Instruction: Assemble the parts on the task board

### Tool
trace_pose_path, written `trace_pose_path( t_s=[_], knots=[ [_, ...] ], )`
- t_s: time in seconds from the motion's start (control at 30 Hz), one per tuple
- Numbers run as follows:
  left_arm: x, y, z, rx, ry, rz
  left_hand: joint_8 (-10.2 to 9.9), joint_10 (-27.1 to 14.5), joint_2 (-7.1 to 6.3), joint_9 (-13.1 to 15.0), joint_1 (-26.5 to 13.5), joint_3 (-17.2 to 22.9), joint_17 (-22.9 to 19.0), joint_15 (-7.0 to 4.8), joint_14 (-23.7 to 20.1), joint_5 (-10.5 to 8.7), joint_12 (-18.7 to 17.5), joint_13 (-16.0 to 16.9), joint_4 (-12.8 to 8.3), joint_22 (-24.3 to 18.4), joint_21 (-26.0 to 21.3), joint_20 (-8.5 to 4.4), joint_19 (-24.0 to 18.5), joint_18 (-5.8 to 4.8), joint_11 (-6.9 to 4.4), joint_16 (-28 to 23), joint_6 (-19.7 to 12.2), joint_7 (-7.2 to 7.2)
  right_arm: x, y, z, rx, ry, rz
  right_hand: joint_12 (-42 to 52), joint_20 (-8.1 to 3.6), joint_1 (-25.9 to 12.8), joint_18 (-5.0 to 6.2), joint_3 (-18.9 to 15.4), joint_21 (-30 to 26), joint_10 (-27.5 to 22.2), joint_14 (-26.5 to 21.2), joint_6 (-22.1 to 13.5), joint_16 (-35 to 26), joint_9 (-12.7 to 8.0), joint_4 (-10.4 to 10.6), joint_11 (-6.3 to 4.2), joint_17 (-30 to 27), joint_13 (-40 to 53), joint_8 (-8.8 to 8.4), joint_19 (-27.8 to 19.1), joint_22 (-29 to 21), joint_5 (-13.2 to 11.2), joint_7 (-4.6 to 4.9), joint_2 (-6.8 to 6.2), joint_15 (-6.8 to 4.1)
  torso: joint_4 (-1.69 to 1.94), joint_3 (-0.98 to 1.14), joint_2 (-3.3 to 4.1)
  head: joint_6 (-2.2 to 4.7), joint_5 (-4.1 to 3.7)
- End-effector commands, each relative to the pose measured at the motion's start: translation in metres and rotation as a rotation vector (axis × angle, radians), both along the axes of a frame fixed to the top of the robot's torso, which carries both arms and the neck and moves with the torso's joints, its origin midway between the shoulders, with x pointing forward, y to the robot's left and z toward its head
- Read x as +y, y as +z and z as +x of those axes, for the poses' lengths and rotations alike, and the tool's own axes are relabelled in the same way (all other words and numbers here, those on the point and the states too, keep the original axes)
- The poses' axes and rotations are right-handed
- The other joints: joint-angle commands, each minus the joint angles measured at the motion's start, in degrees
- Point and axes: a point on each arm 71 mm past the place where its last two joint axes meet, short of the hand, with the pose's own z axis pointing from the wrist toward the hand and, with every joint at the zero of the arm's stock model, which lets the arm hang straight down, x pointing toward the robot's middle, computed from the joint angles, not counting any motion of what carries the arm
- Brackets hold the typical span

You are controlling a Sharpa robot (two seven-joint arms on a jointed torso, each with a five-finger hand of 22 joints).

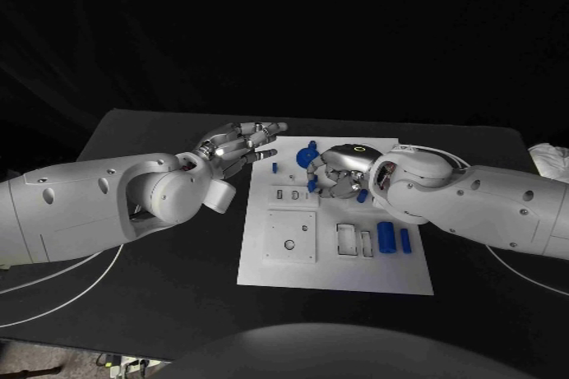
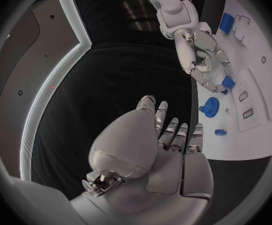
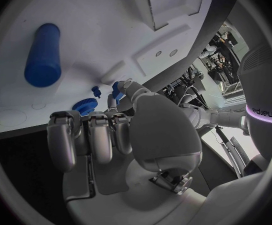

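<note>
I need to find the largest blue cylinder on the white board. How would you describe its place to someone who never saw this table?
Start at the task board, the white plate in the middle of the black table. Go to its right side, just under the right hand, beside the open rectangular recess. The big cylinder lies there lengthwise; it is thicker than the thin blue rod on its outer side.

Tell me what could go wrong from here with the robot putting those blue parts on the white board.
The right hand is curled over the board with a small blue piece at its fingertips; that light hold could let it slip. The blue gear and the little blue peg lie close by, so a sweep of the fingers might knock them. The left hand hovers open at the board's edge and could bump the right hand if it moves in.
</note>
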Motion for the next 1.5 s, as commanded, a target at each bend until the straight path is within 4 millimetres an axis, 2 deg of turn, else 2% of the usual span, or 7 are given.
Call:
trace_pose_path(
  t_s=[0.03, 0.3, 0.67, 1.2, 1.5],
  knots=[
    [-0.0021, 0.0006, -0.001, -0.005, -0.02, -0.01, 0.1, -0.1, -0.22, 0.0, -0.2, 0.2, 0.1, 0.52, 0.0, 0.29, 0.1, 0.0, 0.2, 0.1, 0.3, 0.03, 0.5, 0.02, 0.35, 0.3, -0.3, 0.59, -0.0005, -0.0014, -0.0004, -0.013, -0.009, -0.042, 0.2, -0.1, -0.2, 0.3, 0.0, 0.1, 5.9, 5.9, 0.1, 0.2, 0.1, -0.3, -0.19, 15.1, 15.1, 0.37, 2.7, 13.6, 0.4, -0.13, 0.39, -0.12, 0.03, 0.01, 0.0, 0.01, 0.18],
    [-0.0016, -0.0001, -0.0013, 0.0, -0.022, -0.008, 0.1, -0.1, -0.16, 0.0, -0.3, 0.3, 0.1, 0.58, 0.0, 0.31, 0.2, 0.0, 0.2, 0.1, 0.3, 0.03, 0.5, -0.01, 0.4, 0.4, -0.3, 0.63, -0.0005, -0.0014, -0.0011, -0.013, -0.017, -0.049, 0.2, -0.11, -0.2, 0.29, 0.1, 0.1, 5.9, 5.9, 0.0, 0.2, 0.1, -0.4, -0.15, 15.1, 15.1, 0.41, 2.7, 13.6, 0.7, -0.06, 0.4, -0.12, -0.04, -0.01, 0.01, 0.01, 0.51],
    [-0.0027, -0.0008, -0.001, 0.005, -0.026, -0.006, 0.1, -0.2, -0.04, 0.0, -0.3, 0.4, 0.1, 0.69, 0.0, 0.37, 0.2, 0.0, 0.1, 0.1, 0.3, 0.05, 0.6, -0.04, 0.5, 0.6, -0.3, 0.7, -0.0002, -0.0042, -0.0018, 0.012, -0.02, -0.085, 0.2, -0.11, -0.2, 0.26, 0.2, 0.2, 5.9, 5.9, -0.3, 0.2, 0.0, -0.6, -0.08, 15.1, 15.1, 0.3, 2.8, 13.7, 0.9, 0.05, 0.36, -0.08, -0.04, 0.05, -0.03, 0.01, 0.26],
    [-0.0026, -0.0014, -0.0006, 0.008, -0.027, -0.004, 0.1, -0.2, 0.01, 0.0, -0.3, 0.5, 0.1, 0.75, 0.0, 0.4, 0.2, 0.0, 0.1, 0.1, 0.3, 0.06, 0.6, -0.07, 0.55, 0.6, -0.4, 0.75, 0.0023, -0.0049, -0.0024, 0.018, -0.014, -0.095, 0.2, 0.0, -0.5, 0.09, 0.5, 0.8, 5.9, 5.9, -1.6, 0.2, -0.5, -1.0, 0.21, 15.1, 15.1, -0.29, 3.3, 13.9, 1.0, 0.41, 0.18, 0.13, -0.01, 0.05, -0.02, 0.01, 0.4],
    [-0.0018, -0.0015, -0.0005, 0.008, -0.025, -0.003, 0.1, -0.2, 0.04, 0.0, -0.3, 0.5, 0.1, 0.78, 0.1, 0.41, 0.2, 0.0, 0.1, 0.1, 0.3, 0.06, 0.6, -0.08, 0.58, 0.7, -0.4, 0.78, 0.0003, -0.0023, -0.0012, -0.007, -0.017, -0.064, 0.2, 0.08, -0.6, 0.02, 0.8, 1.0, 5.9, 5.9, -1.0, 0.2, -0.4, -1.1, 0.23, 15.1, 15.1, 0.18, 3.5, 14.0, 1.2, 0.34, 0.61, 0.19, -0.07, 0.04, -0.01, 0.01, 0.62]
  ],
)
